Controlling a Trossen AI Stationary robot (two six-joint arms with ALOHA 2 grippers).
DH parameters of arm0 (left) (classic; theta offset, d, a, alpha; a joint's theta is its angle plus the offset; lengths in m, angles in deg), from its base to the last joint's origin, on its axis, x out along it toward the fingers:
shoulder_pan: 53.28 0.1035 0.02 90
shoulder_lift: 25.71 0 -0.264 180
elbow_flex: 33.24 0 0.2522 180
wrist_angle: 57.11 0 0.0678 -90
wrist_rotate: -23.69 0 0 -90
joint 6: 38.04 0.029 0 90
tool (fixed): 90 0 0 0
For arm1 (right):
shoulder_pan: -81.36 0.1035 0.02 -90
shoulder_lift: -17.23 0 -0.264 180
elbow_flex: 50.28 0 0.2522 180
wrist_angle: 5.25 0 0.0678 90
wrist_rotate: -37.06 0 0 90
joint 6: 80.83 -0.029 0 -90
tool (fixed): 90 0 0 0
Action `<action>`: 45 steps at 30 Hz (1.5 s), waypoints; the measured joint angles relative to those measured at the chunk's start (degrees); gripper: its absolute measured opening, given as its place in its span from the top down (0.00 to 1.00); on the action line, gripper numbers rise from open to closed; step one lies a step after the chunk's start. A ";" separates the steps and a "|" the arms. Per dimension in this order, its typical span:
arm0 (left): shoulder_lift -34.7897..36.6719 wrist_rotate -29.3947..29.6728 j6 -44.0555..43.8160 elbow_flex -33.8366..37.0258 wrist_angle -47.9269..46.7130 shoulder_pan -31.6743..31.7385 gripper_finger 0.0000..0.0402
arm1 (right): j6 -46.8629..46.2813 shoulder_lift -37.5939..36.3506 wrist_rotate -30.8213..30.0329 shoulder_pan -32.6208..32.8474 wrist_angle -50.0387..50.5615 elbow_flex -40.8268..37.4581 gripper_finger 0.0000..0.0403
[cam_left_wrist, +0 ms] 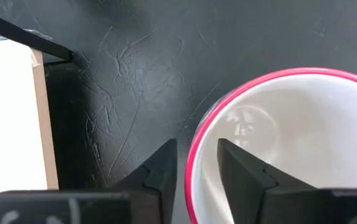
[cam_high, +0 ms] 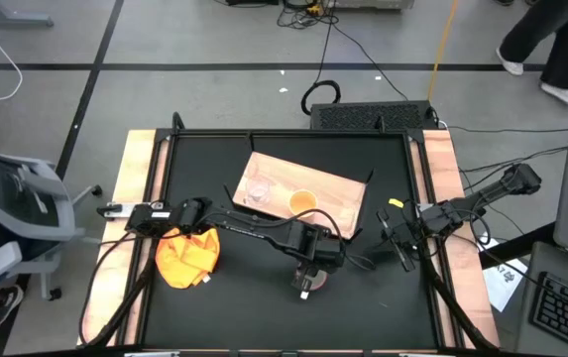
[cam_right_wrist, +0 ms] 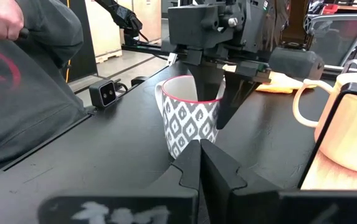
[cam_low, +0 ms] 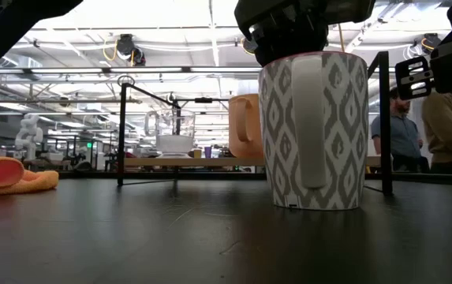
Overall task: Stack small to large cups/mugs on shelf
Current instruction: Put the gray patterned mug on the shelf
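From above: left hand [cam_high: 306,281] set over the white mug [cam_high: 308,285] on the black desk [cam_high: 254,307], in front of the light-wood shelf [cam_high: 333,186]. On that shelf, the clear glass cup [cam_high: 259,188] and the yellow-orange mug [cam_high: 303,202], side by side and apart. Orange-yellow cloth [cam_high: 187,254] lying on the desk under the left arm. Right hand [cam_high: 399,241] near the desk's right edge, well apart from the mugs. A person's legs [cam_high: 549,45] on the floor beyond the desk.

From desk height: white mug [cam_low: 314,130] upright on the desk, grey diamond pattern, handle facing the camera, left hand [cam_low: 296,35] pressing in at its rim from above. Behind it, yellow-orange mug [cam_low: 245,126] and glass cup [cam_low: 170,130] standing on the shelf. Cloth [cam_low: 13,175] at the far left.

From the left wrist: left hand [cam_left_wrist: 197,168] straddling the mug's pink rim [cam_left_wrist: 194,158], one finger inside, one outside, parted with slight gaps to the wall; whether still gripping, cannot tell.

From the right wrist: right hand [cam_right_wrist: 201,155] clenched, fingers together, nothing between them, pointing at the white mug [cam_right_wrist: 190,118]. Yellow-orange mug [cam_right_wrist: 346,121] close by on the shelf.
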 joint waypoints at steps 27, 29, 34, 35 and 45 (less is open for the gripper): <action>0.50 -2.12 -1.07 -0.13 -2.92 -0.26 0.33 | -0.01 0.01 0.00 0.00 0.01 0.00 1.00; 0.50 -2.10 -1.07 -0.13 -2.93 -0.26 0.29 | -0.01 0.00 0.00 0.00 0.00 0.00 1.00; 0.50 -2.10 -0.91 -0.13 -2.42 -0.26 0.26 | -0.01 0.01 0.00 0.00 0.00 0.00 1.00; 0.50 -2.10 -0.89 -0.13 -2.23 -0.26 0.26 | -0.01 0.00 0.00 0.00 0.01 0.00 1.00; 2.78 -1.58 0.19 -0.71 -1.07 -0.65 0.28 | -0.04 0.00 0.00 0.00 0.02 0.00 1.00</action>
